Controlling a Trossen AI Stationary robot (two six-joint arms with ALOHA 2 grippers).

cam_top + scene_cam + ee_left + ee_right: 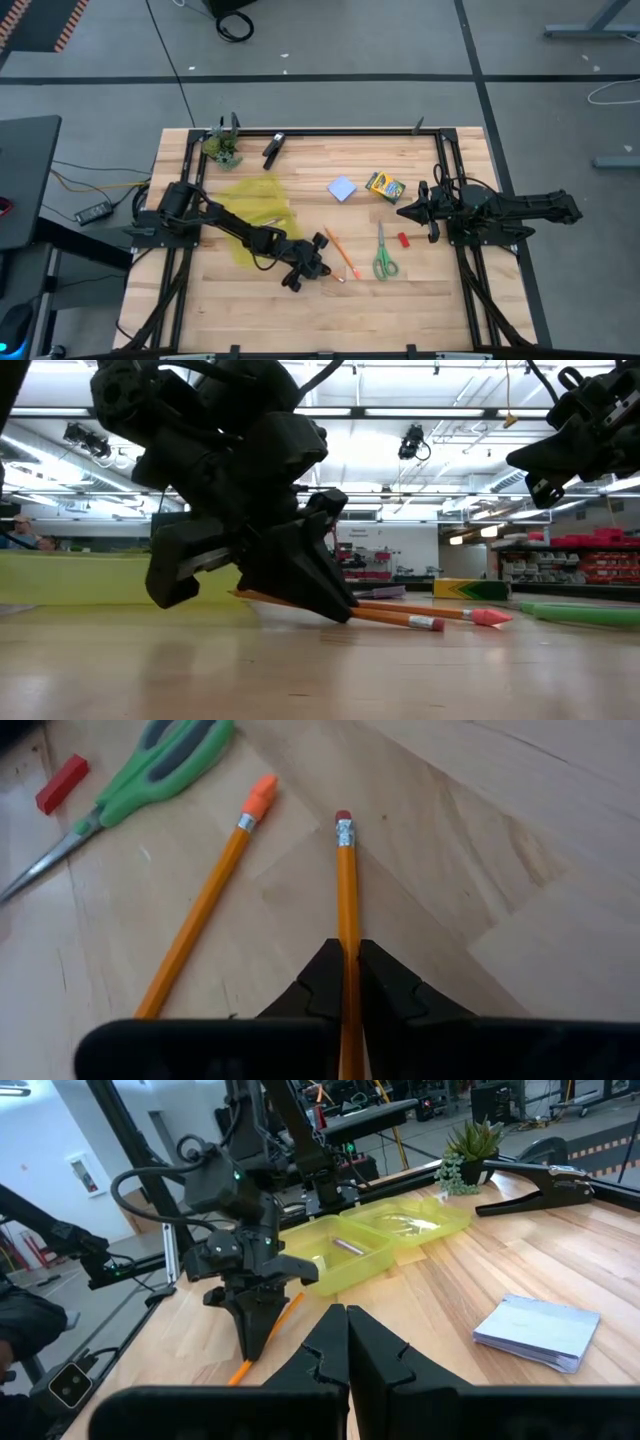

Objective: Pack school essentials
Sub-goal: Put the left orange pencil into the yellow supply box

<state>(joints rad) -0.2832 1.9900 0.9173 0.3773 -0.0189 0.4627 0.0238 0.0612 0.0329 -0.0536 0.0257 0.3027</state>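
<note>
My left gripper [348, 956] is down at the table's near middle, shut on an orange pencil [346, 880] with a red eraser tip. A second orange pencil [205, 900] with an orange cap lies beside it. The green-handled scissors [385, 256], red eraser [404, 240], crayon box [384, 186] and pale blue note pad [342, 189] lie on the wood to the right. An open yellow-green translucent case [255, 215] sits on the left, and a small pen-like item [348, 1245] lies in it. My right gripper [410, 212] hovers shut above the table, near the crayon box. My left gripper pinches the orange pencil's shaft [347, 935] between its two fingers, which slant down from the table's left and lie along the pencil. The eraser end [343, 820] sticks out well past the fingertips. In the low view that end [430, 624] lies low at the table.
A black clip-like tool [273, 150] and a small green plant [225, 148] sit near the table's far-left edge. A black frame rail [350, 132] runs around the tabletop. Bare wood lies along the near edge [400, 310].
</note>
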